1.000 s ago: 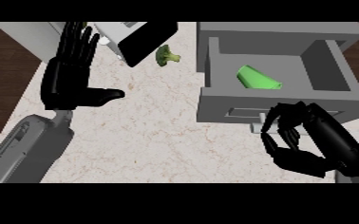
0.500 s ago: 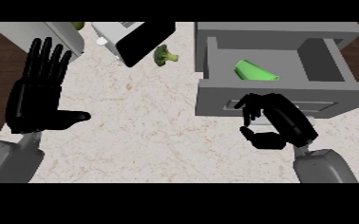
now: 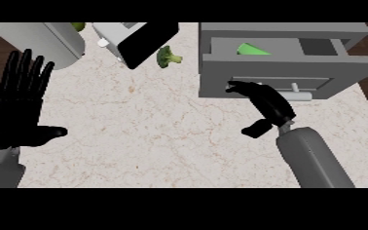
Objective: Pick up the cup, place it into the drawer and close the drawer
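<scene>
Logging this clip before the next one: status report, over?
Left hand open, resting at left. Right hand open, pressed against grey drawer front. Green cup inside, drawer part open. Green broccoli floret lies left, not blocking.

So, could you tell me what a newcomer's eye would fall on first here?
The grey drawer at the upper right stands open, with the green cup lying inside it. Just below, the black right hand has its fingers at the drawer's front. At the left edge, the left hand rests open, fingers up.
</scene>
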`<action>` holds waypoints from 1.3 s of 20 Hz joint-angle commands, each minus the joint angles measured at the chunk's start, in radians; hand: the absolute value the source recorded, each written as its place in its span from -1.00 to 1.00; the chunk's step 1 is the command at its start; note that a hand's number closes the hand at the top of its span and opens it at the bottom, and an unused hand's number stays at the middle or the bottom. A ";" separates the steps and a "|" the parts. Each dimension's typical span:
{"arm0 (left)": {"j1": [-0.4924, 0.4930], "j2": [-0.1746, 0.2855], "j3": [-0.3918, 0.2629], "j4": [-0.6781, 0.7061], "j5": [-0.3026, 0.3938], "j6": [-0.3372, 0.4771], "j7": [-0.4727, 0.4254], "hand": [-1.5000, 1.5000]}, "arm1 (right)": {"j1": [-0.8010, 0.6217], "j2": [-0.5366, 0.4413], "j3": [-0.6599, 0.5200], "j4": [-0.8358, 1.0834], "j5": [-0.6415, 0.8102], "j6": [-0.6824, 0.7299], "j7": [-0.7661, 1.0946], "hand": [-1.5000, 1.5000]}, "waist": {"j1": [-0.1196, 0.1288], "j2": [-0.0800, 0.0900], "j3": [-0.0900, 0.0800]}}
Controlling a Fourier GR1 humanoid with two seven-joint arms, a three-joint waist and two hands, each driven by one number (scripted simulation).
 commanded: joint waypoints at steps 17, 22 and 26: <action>0.022 -0.067 0.071 0.026 -0.050 -0.120 0.016 -1.00 | -0.520 -0.081 -0.243 0.828 -0.024 -0.039 -0.304 -1.00 | 0.042 0.019 0.002; -0.039 -0.089 0.043 0.057 -0.094 -0.101 0.021 -1.00 | -0.594 -0.060 -0.248 0.888 -0.013 -0.049 -0.249 -1.00 | 0.052 0.028 0.002; 0.006 -0.081 0.051 0.097 -0.103 -0.164 -0.025 -1.00 | -0.585 -0.146 -0.269 0.907 -0.027 -0.031 -0.321 -1.00 | 0.075 0.041 0.003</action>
